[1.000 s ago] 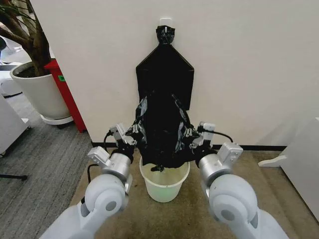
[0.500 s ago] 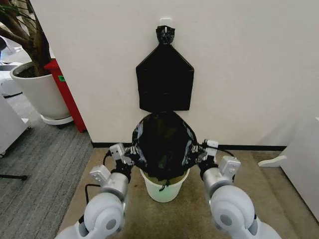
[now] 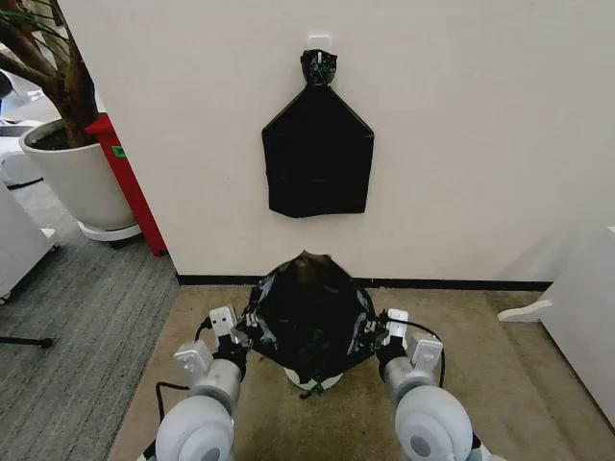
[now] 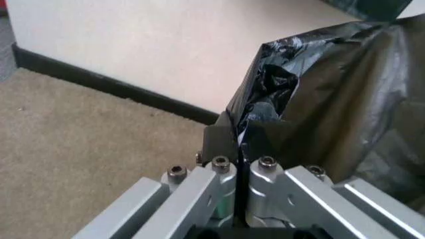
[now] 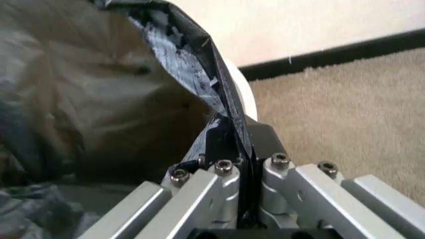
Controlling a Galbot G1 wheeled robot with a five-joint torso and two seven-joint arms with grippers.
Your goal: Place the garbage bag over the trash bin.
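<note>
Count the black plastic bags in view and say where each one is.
2. The garbage bag is stretched between the left gripper and right gripper over the trash bin. A flat bundle hangs on the wall above.

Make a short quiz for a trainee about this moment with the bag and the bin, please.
1. True or false: both grippers are shut on the bag.
2. What hangs on the wall above the work?
A. a white pot
B. a flat black bundle
C. a red board
3. How much of the bin shows in the head view?

Key
1. True. The left gripper and the right gripper each pinch an edge of it.
2. B
3. Just a small pale part under the bag; the bag covers the rest.
</note>
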